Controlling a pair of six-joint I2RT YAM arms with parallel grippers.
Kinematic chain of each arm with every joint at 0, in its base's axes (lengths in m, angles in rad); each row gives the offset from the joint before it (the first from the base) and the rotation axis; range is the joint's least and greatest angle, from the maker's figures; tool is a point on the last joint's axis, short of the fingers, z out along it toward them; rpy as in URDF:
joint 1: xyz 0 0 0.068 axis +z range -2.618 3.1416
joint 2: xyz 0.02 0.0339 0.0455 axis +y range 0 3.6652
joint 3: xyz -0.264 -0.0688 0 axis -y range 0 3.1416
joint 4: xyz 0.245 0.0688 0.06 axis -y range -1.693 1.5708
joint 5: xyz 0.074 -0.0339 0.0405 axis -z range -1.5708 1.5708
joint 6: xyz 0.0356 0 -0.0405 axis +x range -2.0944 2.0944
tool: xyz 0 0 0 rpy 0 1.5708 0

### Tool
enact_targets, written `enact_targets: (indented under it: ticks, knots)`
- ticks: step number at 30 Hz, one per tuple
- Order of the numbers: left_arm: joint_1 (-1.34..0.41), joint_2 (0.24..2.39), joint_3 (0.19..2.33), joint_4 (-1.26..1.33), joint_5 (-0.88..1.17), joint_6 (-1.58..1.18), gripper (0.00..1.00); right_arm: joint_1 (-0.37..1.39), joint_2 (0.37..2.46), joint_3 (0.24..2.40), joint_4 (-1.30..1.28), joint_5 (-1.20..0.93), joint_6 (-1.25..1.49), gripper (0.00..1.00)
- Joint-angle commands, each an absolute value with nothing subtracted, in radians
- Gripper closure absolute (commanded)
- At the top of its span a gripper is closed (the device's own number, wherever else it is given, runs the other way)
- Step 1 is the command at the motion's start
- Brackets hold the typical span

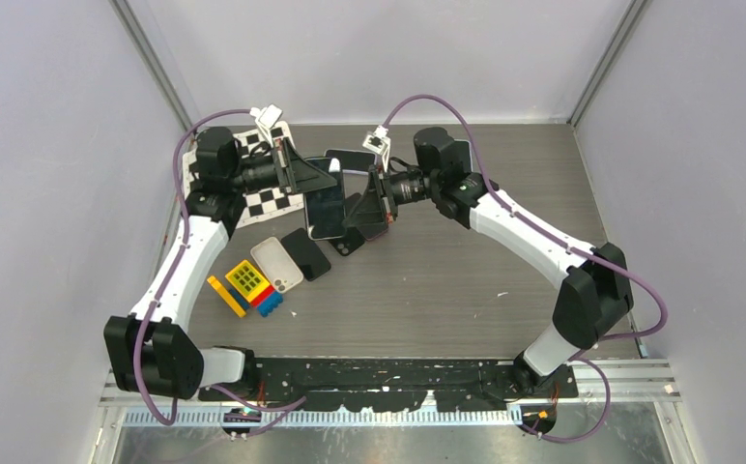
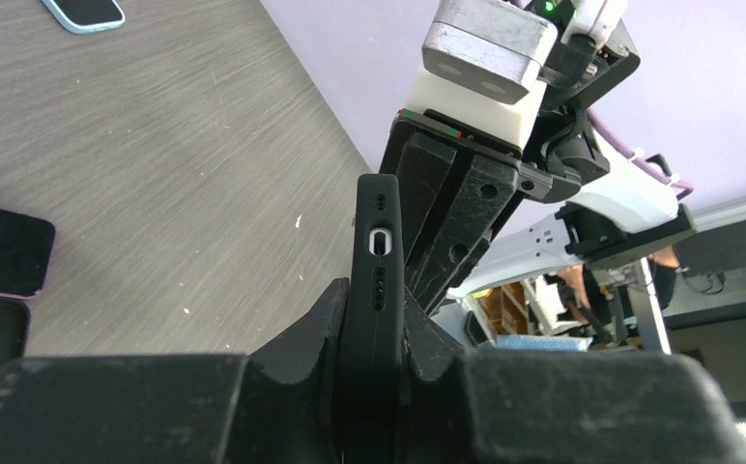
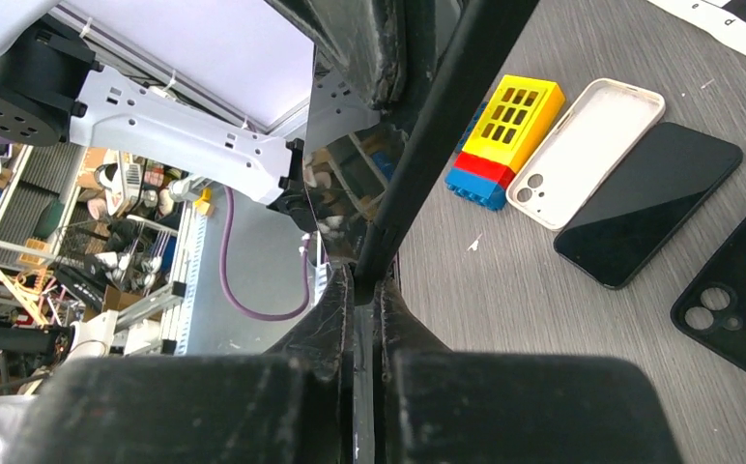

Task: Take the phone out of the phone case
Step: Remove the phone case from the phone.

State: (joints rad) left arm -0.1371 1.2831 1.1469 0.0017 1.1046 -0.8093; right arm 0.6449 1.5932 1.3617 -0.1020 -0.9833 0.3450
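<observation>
Two grippers hold one phone [image 1: 326, 208] up in the air, just beside the checkered board [image 1: 263, 205]. Left gripper [image 2: 374, 324] squeezes the black phone case [image 2: 379, 222] tight so it cannot slip. Right gripper [image 3: 364, 295] pinches the phone's thin edge, likely to pull them apart.

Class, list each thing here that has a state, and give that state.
cased phone: held off the table, inside its black case
left gripper: shut on the cased phone
right gripper: shut on the cased phone's edge
white case: empty, lying open side up
black phone: bare, lying flat, screen dark
</observation>
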Motion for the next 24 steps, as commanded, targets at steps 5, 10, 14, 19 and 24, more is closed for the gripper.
enact_targets:
  ticks: [5, 10, 14, 19, 24]
  knots:
    - [-0.165, 1.295, 1.203, 0.046, 1.101, -1.114, 1.00, 0.710, 1.621, 1.461, -0.303, -0.957, 0.088, 0.99]
    - [-0.172, 1.320, 1.231, 0.063, 1.119, -1.194, 1.00, 0.763, 1.628, 1.481, -0.352, -0.856, 0.015, 0.99]
    - [-0.176, 1.340, 1.223, 0.099, 1.138, -1.249, 1.00, 0.801, 1.634, 1.494, -0.383, -0.778, -0.051, 0.99]
    - [-0.181, 1.352, 1.221, 0.066, 1.141, -1.258, 1.00, 0.836, 1.639, 1.494, -0.418, -0.684, -0.125, 0.99]
    - [-0.184, 1.353, 1.223, 0.053, 1.140, -1.271, 1.00, 0.861, 1.647, 1.493, -0.432, -0.624, -0.161, 0.99]
